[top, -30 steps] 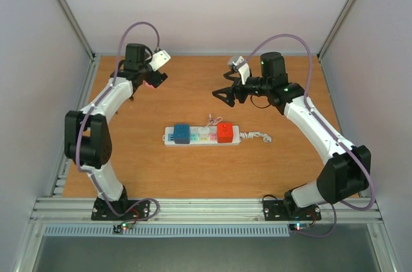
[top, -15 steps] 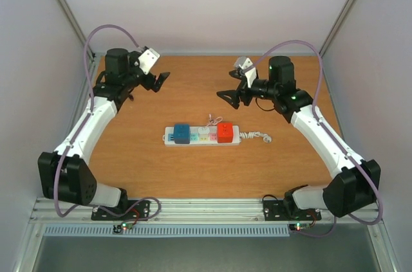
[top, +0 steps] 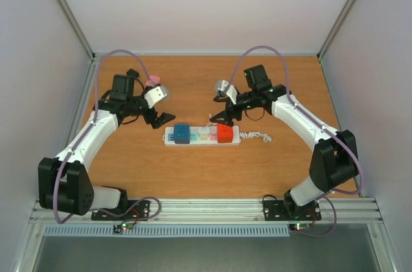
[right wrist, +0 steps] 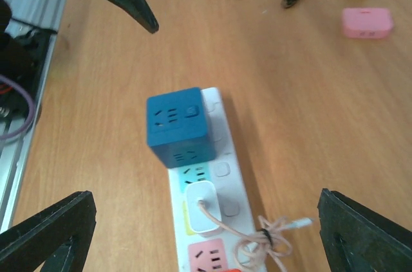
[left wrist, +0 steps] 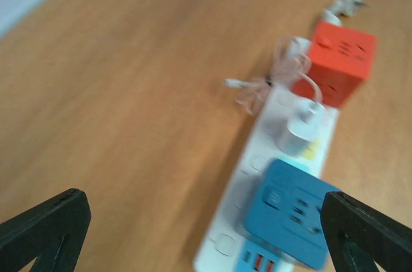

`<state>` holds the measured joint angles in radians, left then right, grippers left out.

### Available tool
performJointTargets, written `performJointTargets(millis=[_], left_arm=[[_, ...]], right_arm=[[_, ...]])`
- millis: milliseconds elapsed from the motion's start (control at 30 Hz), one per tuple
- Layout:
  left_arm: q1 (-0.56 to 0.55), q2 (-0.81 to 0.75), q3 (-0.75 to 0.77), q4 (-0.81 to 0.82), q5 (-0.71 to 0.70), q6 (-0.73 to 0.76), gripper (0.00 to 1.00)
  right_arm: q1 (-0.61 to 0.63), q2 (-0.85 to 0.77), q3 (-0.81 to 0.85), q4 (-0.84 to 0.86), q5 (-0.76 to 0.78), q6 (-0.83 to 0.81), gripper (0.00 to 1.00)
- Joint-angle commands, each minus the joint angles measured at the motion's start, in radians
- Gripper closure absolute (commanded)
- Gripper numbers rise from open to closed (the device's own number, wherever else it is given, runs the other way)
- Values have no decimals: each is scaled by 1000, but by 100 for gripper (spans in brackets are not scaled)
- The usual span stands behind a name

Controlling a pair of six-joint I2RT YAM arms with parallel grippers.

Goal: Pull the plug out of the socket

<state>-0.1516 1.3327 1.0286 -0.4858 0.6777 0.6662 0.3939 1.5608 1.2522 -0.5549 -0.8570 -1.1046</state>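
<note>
Left gripper (top: 164, 119) hangs wide open just left of the long white rectangular power strip (top: 196, 138), which I see lying mid-frame on the wooden counter (top: 193, 172). Just above the strip in the overhead view, the right gripper (top: 217, 110) is spread open too. A blue cube adapter (top: 181, 134), small white plug (top: 205, 132) and orange-red cube adapter (top: 224, 132) sit in the strip.

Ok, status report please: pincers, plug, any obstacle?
Both open, empty: left pincer, right pincer. The white plug sits in the power strip, between blue cube and orange cube. Cubes stand close on both sides.
</note>
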Motion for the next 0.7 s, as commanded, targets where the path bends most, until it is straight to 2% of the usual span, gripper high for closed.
performJointTargets(millis=[0, 100, 267, 433, 567, 667], left_arm=[[3, -22, -65, -77, 168, 215, 0], [-3, -35, -107, -77, 222, 262, 0], [-16, -44, -182, -47, 197, 273, 0], [-39, -61, -228, -16, 150, 356, 0], [-53, 9, -202, -28, 130, 390, 0], [-61, 57, -173, -37, 129, 429, 0]], right_arm=[[69, 36, -21, -31, 57, -155, 6], [86, 66, -12, -21, 77, -193, 10], [99, 111, -19, -43, 93, -299, 20], [137, 108, -45, -14, 86, -289, 19], [172, 121, -64, 27, 121, -283, 20], [184, 149, -48, 29, 153, -295, 23]])
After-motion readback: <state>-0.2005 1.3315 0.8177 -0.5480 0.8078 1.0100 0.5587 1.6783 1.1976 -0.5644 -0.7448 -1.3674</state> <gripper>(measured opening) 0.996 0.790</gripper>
